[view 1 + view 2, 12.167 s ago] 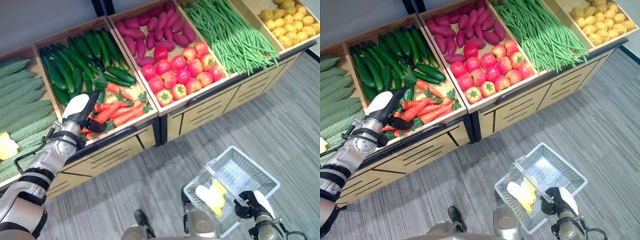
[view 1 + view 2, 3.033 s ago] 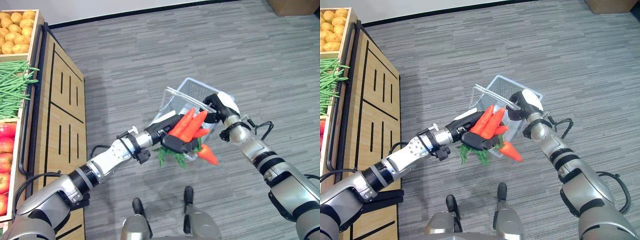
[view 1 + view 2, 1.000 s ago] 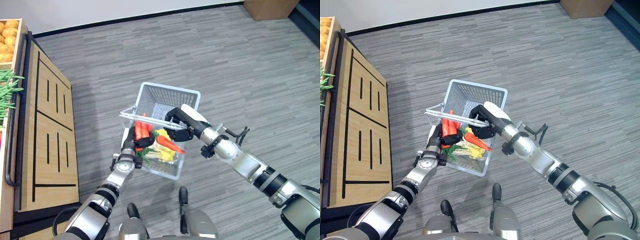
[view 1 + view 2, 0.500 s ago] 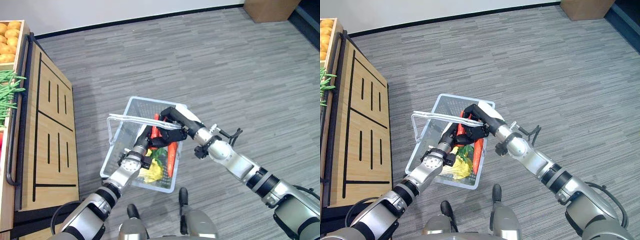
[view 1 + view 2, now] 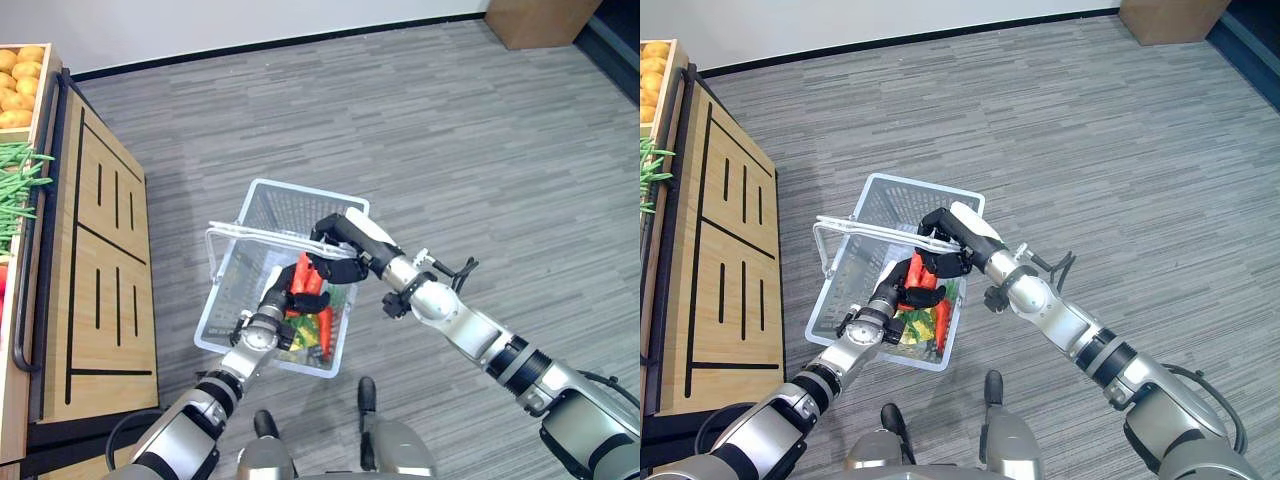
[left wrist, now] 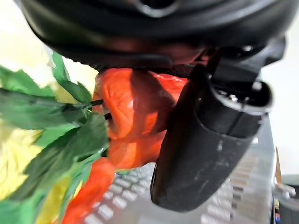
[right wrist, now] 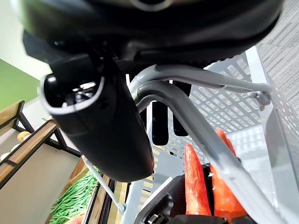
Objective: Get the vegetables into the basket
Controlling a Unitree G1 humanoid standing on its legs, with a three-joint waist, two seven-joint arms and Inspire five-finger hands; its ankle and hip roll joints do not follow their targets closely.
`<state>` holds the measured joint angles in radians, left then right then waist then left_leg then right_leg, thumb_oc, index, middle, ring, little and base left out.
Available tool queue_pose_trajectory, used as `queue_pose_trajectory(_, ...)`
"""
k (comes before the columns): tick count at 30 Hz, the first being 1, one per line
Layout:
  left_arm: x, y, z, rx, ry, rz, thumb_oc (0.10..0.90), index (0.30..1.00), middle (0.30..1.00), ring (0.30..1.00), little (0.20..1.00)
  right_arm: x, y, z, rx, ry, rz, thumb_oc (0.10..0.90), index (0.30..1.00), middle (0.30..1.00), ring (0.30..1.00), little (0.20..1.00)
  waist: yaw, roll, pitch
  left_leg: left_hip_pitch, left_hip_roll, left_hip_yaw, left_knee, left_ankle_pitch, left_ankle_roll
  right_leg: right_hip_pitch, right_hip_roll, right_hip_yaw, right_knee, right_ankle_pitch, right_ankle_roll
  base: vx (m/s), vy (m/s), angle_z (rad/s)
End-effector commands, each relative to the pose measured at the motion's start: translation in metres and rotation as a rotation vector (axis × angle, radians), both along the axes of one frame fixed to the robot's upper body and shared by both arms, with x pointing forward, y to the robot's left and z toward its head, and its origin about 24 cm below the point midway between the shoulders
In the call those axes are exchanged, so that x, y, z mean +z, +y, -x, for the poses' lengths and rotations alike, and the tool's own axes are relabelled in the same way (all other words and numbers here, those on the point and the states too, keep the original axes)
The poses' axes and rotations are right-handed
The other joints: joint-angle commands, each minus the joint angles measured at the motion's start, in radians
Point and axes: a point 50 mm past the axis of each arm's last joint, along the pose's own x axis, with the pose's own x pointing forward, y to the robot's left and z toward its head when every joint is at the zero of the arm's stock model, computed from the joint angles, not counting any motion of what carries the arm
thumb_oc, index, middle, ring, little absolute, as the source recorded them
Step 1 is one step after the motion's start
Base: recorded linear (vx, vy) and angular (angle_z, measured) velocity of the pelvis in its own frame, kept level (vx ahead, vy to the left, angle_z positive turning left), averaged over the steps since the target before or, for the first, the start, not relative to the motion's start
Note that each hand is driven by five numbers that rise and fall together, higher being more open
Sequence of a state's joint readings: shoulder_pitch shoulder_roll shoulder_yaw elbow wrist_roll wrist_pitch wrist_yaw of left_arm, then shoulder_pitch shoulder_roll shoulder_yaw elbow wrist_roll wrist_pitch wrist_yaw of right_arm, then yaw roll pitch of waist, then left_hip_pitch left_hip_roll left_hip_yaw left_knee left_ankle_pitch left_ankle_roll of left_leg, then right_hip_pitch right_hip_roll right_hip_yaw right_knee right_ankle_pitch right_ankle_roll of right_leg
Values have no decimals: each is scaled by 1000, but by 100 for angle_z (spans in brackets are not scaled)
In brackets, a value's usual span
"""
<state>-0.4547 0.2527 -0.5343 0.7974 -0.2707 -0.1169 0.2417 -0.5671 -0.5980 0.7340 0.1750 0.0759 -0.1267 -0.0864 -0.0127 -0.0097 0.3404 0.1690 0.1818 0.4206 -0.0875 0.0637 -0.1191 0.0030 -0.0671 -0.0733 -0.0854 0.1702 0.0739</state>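
Left hand (image 5: pixel 279 298) grips carrots (image 5: pixel 307 282) | inside basket (image 5: pixel 262 204)

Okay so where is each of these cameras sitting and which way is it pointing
Left eye view: on the head, looking down at the basket, both arms reaching in.
Right eye view: same head, slightly aside, same scene.
Left wrist view: on the left arm, close along the left hand gripping carrots.
Right wrist view: on the right arm, along the right hand curled round the basket handle.
Both wrist views share the carrots.
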Motion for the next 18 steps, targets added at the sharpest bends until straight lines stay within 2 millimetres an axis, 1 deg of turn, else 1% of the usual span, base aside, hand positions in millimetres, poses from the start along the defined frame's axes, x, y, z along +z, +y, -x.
queue_pose_trajectory(1,36,-26,-29,-54,-164,-35,900,1000,1000,1000,1000,92,48,20,261,-322,-365,400,300,300,300,300,24,-19,-107,-21,19,-14,0,16,-27,36,-54,-3,45,-101,80,0,0,0)
queue_pose_trajectory(5,39,-26,-31,-36,-172,-26,900,1000,1000,1000,1000,92,47,21,255,-329,-363,400,300,300,300,300,25,-19,-108,-21,19,-16,0,16,-27,40,-54,-5,44,-102,80,0,0,0)
queue_pose_trajectory(10,49,-36,-30,-57,-216,15,900,1000,1000,1000,1000,89,40,18,212,-346,-333,400,300,300,300,300,27,-17,-108,-22,17,-24,0,16,-26,42,-57,-13,47,-103,80,0,0,1)
queue_pose_trajectory(14,66,-50,-26,-164,-291,56,900,1000,1000,1000,1000,83,27,12,135,-349,-295,400,300,300,300,300,31,-14,-109,-25,15,-33,0,17,-24,44,-61,-19,47,-103,82,1,0,1)
queue_pose_trajectory(15,76,-60,-21,-252,-326,82,900,1000,1000,1000,1000,77,18,6,79,-335,-283,400,300,300,300,300,33,-11,-109,-27,14,-36,0,16,-22,46,-62,-20,46,-104,83,4,1,4)
queue_pose_trajectory(16,75,-59,-21,-253,-325,82,900,1000,1000,1000,1000,77,18,6,78,-334,-284,400,300,300,300,300,33,-12,-110,-26,14,-36,0,16,-22,46,-62,-20,46,-104,83,0,0,0)
queue_pose_trajectory(17,80,-63,-13,-335,-349,97,900,1000,1000,1000,1000,75,10,3,38,-335,-272,400,300,300,300,300,37,-8,-109,-27,13,-38,0,16,-22,47,-63,-21,46,-104,83,0,0,0)
queue_pose_trajectory(18,82,-63,-4,-382,-358,123,900,1000,1000,1000,1000,72,3,1,6,-334,-262,400,300,300,300,300,43,-6,-108,-27,12,-40,0,15,-21,49,-65,-23,45,-103,84,0,0,0)
